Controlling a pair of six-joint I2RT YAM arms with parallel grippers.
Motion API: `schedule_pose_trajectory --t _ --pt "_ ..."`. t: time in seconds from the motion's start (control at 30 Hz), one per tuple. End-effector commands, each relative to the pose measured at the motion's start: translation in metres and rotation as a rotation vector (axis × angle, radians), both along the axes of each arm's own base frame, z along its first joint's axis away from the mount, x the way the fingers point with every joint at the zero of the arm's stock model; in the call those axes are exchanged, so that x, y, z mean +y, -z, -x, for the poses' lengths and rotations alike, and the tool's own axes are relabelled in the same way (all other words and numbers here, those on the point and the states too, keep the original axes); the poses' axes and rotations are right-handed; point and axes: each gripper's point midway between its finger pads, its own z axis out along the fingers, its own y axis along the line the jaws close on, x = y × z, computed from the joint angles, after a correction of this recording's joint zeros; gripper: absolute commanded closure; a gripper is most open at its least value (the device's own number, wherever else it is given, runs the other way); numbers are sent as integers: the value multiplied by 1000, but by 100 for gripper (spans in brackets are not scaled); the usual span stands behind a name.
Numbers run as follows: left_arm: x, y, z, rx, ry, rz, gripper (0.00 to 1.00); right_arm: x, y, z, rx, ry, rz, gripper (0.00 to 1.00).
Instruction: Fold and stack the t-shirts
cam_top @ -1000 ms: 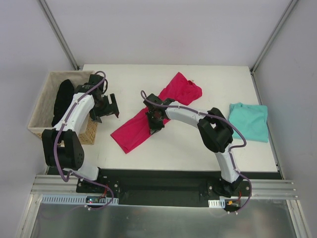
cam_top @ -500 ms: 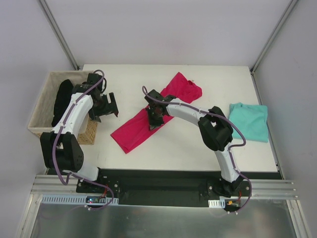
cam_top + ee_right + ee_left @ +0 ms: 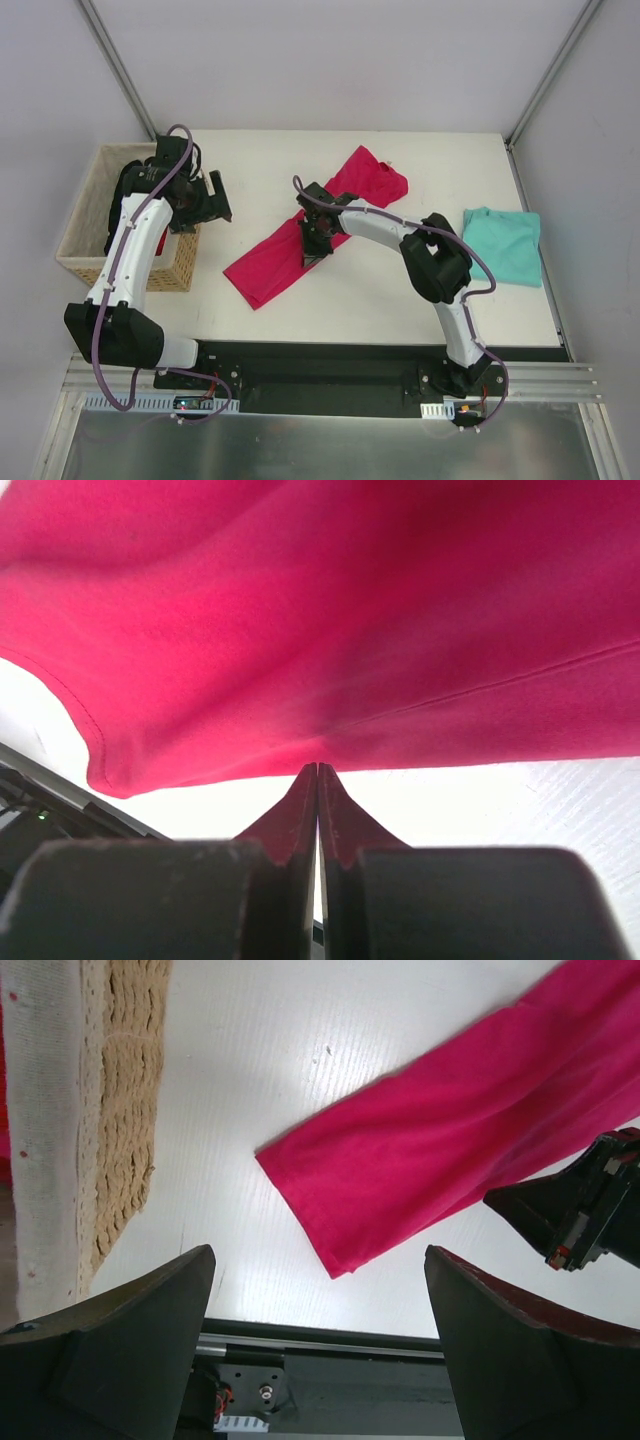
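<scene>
"Well, where did the shirts lie?" asked one.

"The pink shirt (image 3: 262,272) lay bunched in a long slant across the middle of the table (image 3: 400,290), unfolded; the teal shirt (image 3: 503,243) sat well apart at the right edge, roughly folded," said the other.

"And the grippers?"

"The right gripper (image 3: 317,770) was closed tight at the pink shirt's edge; creases ran to its tips, so it seemed to have a thin pinch of cloth; the left gripper (image 3: 320,1265) hung wide open and empty just beside the basket (image 3: 80,225), looking down on the shirt's lower-left end."

"How would the cloth handle?"

"Light, soft and limp, by the look of it; it would sag from any one hold, slide easily on the smooth table and keep no shape; nothing fragile about it. A single layer might slip from a shallow pinch; better to take the hem or the corners, one gripper at each end, and draw the shirt flat before folding; the free lower-left end looked the natural hold for the left gripper."
</scene>
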Motion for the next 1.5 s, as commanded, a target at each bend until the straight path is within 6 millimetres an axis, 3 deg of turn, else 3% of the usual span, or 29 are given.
schedule_pose_trajectory --t 0.0,0.37,0.8,1.0,1.47 --pt "8 -23 8 -32 -14 -23 14 6 -15 -3 16 52 -63 99" --pt "12 -24 8 -22 -16 -41 13 4 1 -8 41 79 -62 99" --pt "16 -32 13 -30 -24 -46 13 -4 35 1 134 112 -38 99" --pt "23 -31 12 -25 -35 -71 12 -17 45 4 157 188 -12 99" --pt "25 -34 9 -28 -26 -74 12 -41 40 1 119 367 62 99"
